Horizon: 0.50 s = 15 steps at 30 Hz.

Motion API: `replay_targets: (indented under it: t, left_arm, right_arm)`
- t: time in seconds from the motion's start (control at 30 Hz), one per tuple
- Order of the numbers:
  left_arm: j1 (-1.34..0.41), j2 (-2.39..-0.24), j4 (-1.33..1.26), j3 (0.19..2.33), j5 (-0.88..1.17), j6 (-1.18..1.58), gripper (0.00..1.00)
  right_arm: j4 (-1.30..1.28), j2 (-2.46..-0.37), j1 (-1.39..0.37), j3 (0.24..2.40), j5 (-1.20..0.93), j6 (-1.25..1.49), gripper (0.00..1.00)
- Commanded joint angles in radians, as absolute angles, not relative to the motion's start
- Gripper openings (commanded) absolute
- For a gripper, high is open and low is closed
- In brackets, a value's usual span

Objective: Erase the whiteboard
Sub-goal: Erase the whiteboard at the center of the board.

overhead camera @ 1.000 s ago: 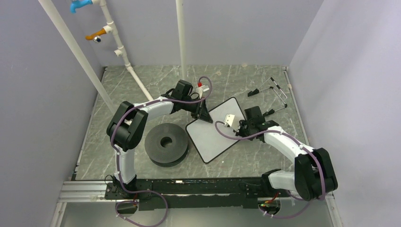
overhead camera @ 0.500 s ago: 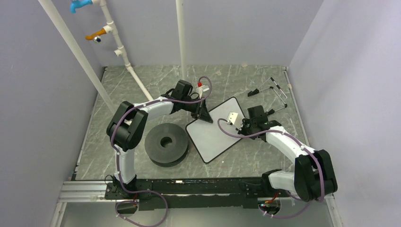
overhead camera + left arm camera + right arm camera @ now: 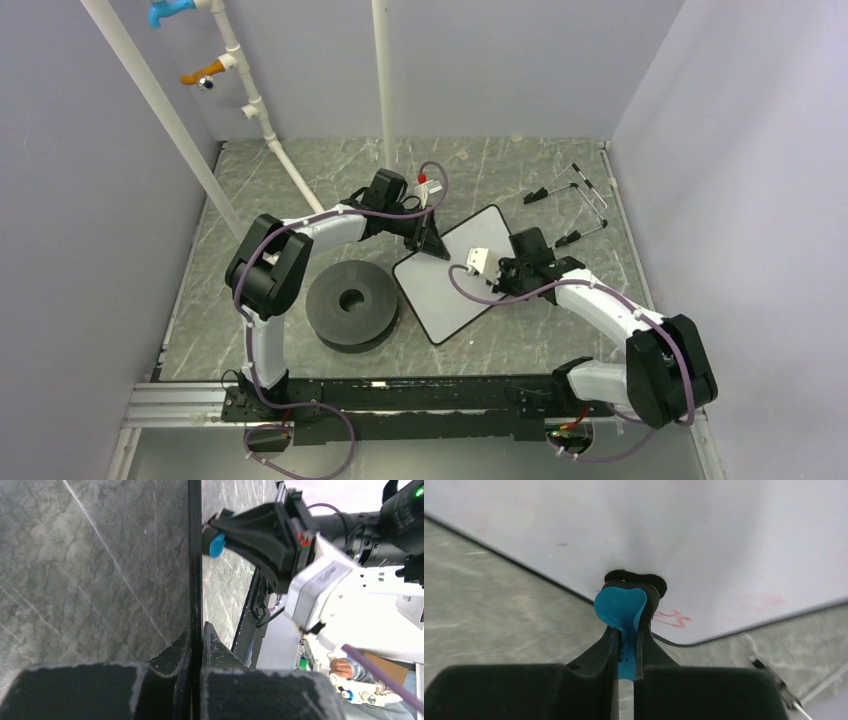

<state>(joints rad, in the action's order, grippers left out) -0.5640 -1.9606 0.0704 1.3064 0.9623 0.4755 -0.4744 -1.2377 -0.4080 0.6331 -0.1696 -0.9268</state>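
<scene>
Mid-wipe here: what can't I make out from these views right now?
- Top view: the right gripper covers part of the whiteboard; leftover ink is too small to see.
- Right wrist: the eraser hides part of the red marks; unreadable.
- Left wrist: the board, pinched in the left gripper, shows edge-on; its face is hidden.

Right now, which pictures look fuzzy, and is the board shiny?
Top view: sharp all over, even light, no glare on the board. Right wrist view: the right fingers are a dark blur, the blue eraser is clearer, with a soft shadow on the board around it. Left wrist view: the left fingers blur too; the table is crisp.
</scene>
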Motion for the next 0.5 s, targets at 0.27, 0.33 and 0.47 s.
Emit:
replay_targets:
  t: [0.27, 0.33, 0.47]
  left_arm:
    - [-0.567, -1.893, 0.008, 1.316, 1.068, 0.483, 0.0]
    - [-0.567, -1.893, 0.008, 1.316, 1.068, 0.483, 0.0]
    - [-0.568, -1.893, 0.009, 1.315, 1.068, 0.484, 0.0]
  right_arm:
    - [-0.507, -1.236, -0.292, 0.658, -0.142, -0.958, 0.0]
    - [-0.589, -1.239, -0.312, 0.655, -0.243, -1.028, 0.0]
    - [-0.613, -1.233, -0.361, 0.651, -0.289, -1.051, 0.0]
